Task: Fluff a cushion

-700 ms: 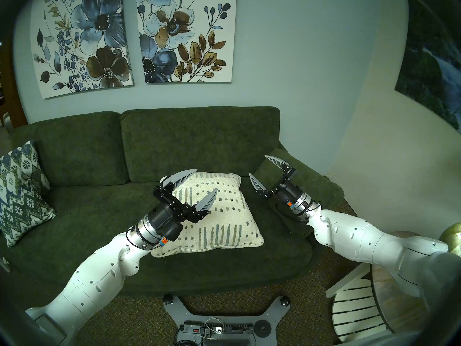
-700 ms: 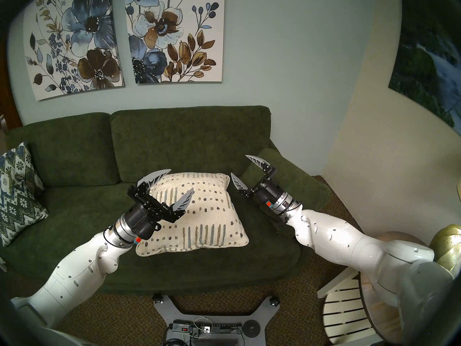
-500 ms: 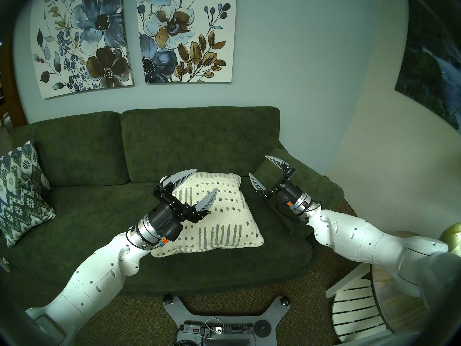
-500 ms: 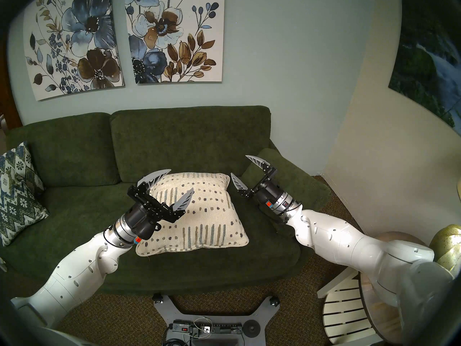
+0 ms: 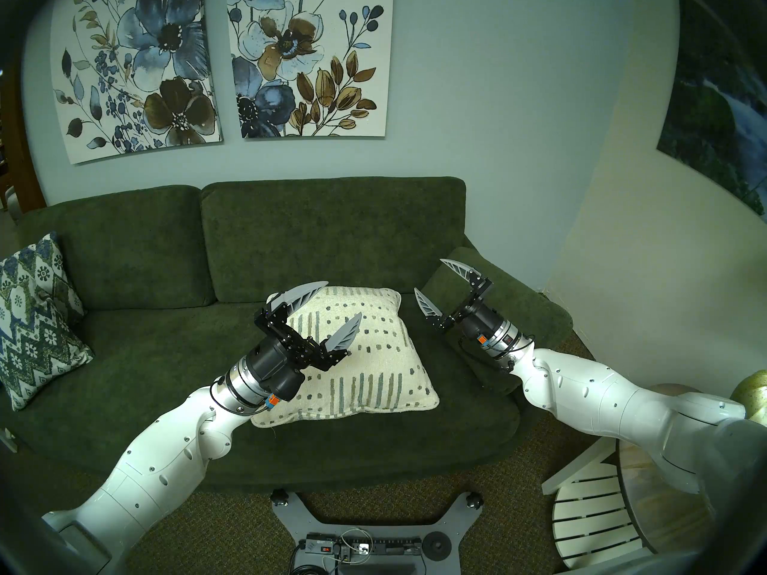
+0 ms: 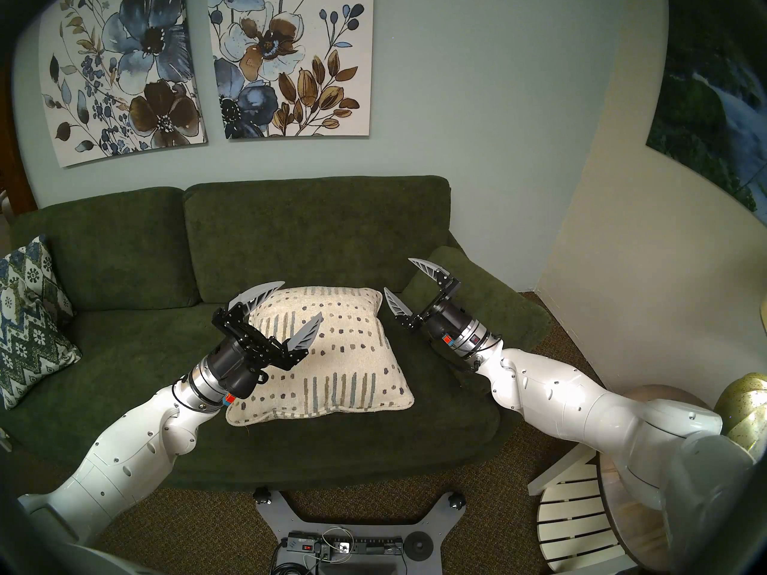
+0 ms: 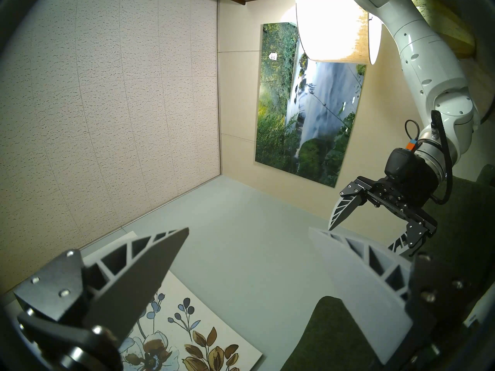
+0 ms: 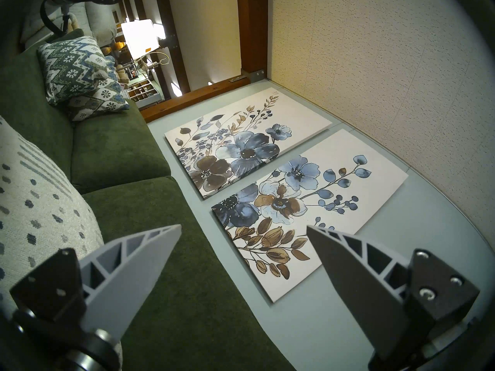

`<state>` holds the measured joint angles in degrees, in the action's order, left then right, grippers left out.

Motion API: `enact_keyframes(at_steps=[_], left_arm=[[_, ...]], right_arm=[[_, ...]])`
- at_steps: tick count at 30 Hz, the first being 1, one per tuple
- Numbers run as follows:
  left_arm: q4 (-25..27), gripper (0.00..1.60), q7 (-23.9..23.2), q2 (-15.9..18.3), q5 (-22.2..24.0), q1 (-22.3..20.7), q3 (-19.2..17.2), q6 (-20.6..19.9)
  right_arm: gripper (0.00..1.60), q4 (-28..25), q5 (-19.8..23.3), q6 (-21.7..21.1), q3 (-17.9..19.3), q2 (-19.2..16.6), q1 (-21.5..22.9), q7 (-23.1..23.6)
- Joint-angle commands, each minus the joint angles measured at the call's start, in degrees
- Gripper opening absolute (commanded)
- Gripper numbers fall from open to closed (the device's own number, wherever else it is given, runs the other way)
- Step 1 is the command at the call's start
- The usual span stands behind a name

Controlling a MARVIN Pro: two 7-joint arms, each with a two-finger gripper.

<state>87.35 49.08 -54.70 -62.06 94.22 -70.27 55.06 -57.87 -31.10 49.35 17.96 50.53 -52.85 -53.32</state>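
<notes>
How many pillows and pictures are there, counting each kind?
Cream-white square throw pillow with grey-blue dashes: 1
Blue-green zigzag floral pillows: 2
Blue-and-brown flower canvas pictures: 2
Green waterfall landscape picture: 1
Total: 6

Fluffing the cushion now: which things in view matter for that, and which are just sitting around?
For the job:
- cream cushion with dashes, flat on the sofa seat
- left claw, open, over it
- right claw, open, beside it

Just lying about:
- zigzag pillows at the sofa's end
- flower pictures
- white slatted chair
</notes>
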Motion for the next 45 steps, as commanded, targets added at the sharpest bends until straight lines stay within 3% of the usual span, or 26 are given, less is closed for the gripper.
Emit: enact_keyframes(at_steps=[1, 7, 11, 16, 22, 29, 40, 45], left_arm=[[0.26, 1.60, 0.03, 0.07, -0.02, -0.07, -0.06, -0.06], [0.25, 1.60, 0.03, 0.05, -0.02, -0.07, -0.06, -0.06], [0.26, 1.60, 0.03, 0.06, -0.03, -0.07, -0.06, -0.06], [0.26, 1.60, 0.03, 0.06, -0.03, -0.07, -0.07, -0.06], [0.24, 1.60, 0.03, 0.04, -0.03, -0.07, -0.07, -0.06], [0.21, 1.60, 0.03, 0.02, -0.03, -0.09, -0.06, -0.06], [0.14, 1.60, 0.03, -0.02, -0.03, -0.11, -0.06, -0.06], [0.15, 1.60, 0.03, -0.02, -0.03, -0.11, -0.06, -0.06]], right_arm=[[1.60, -3.46, -1.08, -3.22, -2.39, -0.23, -1.65, 3.78], [1.60, -5.25, -0.51, -5.60, -6.01, 0.00, -4.40, 8.82], [1.60, -9.60, 0.16, -7.95, -7.35, -3.07, -6.36, 11.01], [1.60, -10.30, -1.07, -10.45, -8.84, -4.64, -8.99, 10.34], [1.60, -1.92, 0.10, -6.86, -10.29, -2.30, -10.30, 9.09], [1.60, 5.44, 1.81, -8.85, -12.01, 2.68, -11.28, 12.09], [1.60, 18.72, 4.22, -8.32, -12.54, 11.03, -9.27, 15.91], [1.60, 24.32, 5.39, -6.01, -11.38, 12.66, -7.64, 15.87]])
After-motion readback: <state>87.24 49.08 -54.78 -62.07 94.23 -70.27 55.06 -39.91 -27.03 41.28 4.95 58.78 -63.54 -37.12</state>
